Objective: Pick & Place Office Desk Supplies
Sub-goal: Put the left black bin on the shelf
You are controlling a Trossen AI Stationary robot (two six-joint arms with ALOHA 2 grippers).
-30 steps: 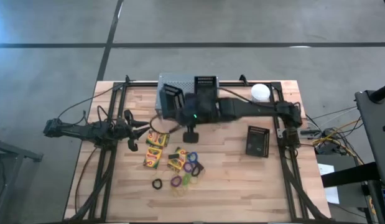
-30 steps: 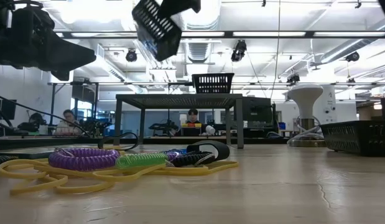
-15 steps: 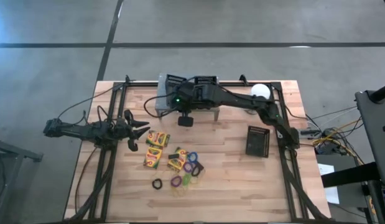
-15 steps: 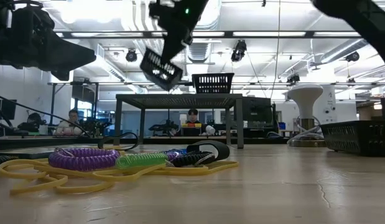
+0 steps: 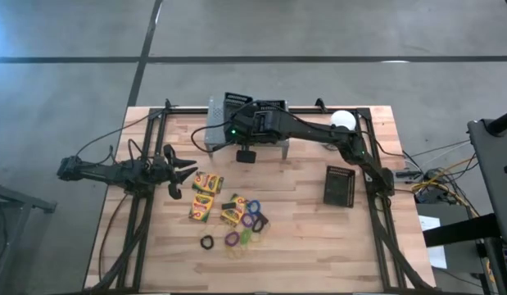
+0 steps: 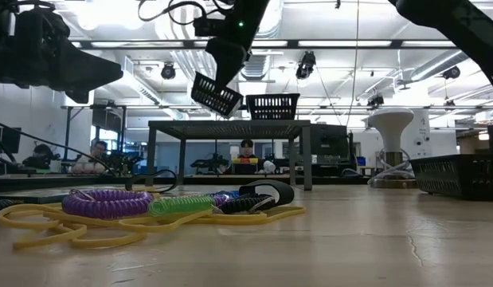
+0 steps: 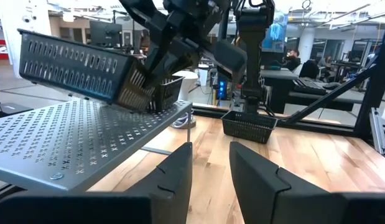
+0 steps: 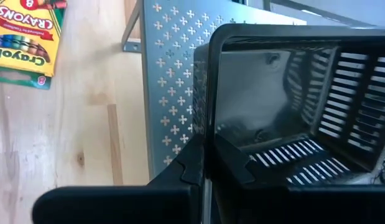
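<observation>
My right gripper (image 5: 237, 115) reaches to the upper middle of the high view, over the grey perforated metal stand (image 5: 214, 123), and its fingers (image 8: 201, 163) are pinched shut on the wall of a small black mesh basket (image 8: 292, 106). In the low view that basket (image 6: 215, 94) hangs tilted in the upper centre, one end lower than the other, above the stand's top. Seen from the left wrist, it (image 7: 80, 65) slants over the perforated shelf (image 7: 74, 140) with its lower corner close to the surface; I cannot tell whether it touches. A second black mesh basket (image 5: 271, 109) sits upright on the stand just to the right of the held one, and a third black mesh basket (image 5: 339, 186) lies on the wooden table (image 5: 310, 238) at the right of centre, well apart from the stand. My left gripper (image 5: 187, 168) waits at the left of the high view, well above the table, with its fingers (image 7: 176, 171) spread open and nothing between them. Just right of it lie the small yellow-and-green crayon boxes (image 5: 205, 195), and below and right of those sits the cluster of small coloured band loops (image 5: 241, 229). A white round dome object (image 5: 342, 121) stands near the table's upper right corner.
</observation>
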